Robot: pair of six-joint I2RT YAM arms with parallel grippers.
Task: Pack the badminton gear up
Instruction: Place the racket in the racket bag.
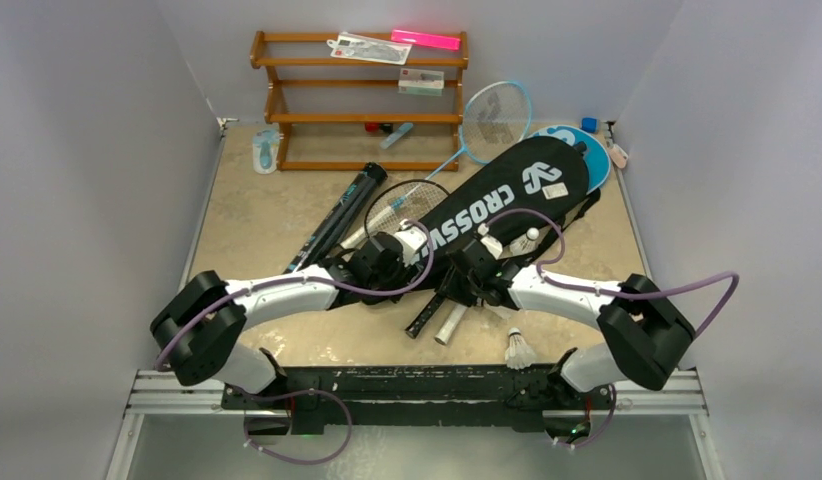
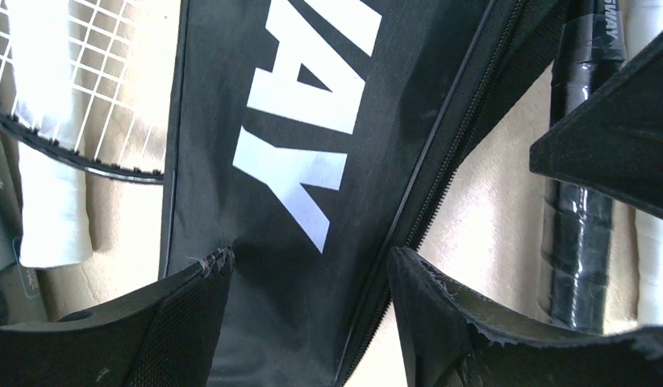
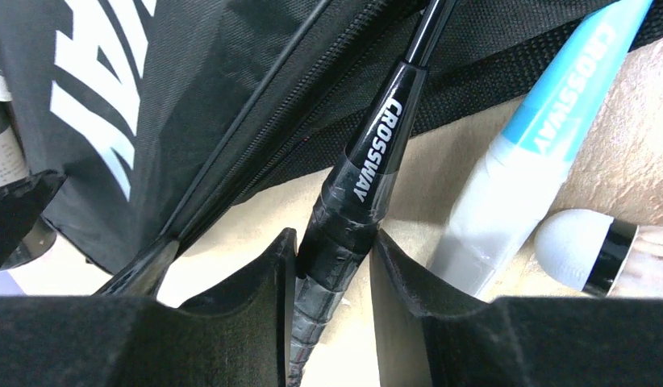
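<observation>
While over rackets (image 1: 428,313), cover (image 1: 507,195); rack (image 1: 327,117) beyond.

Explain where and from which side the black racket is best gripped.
Take the black racket by its tape-wrapped handle, from above, fingers either side across its width. The handle is a slim round bar lying flat on the table, with bare space on both sides; the shaft is thinner and runs against the black cover.
</observation>
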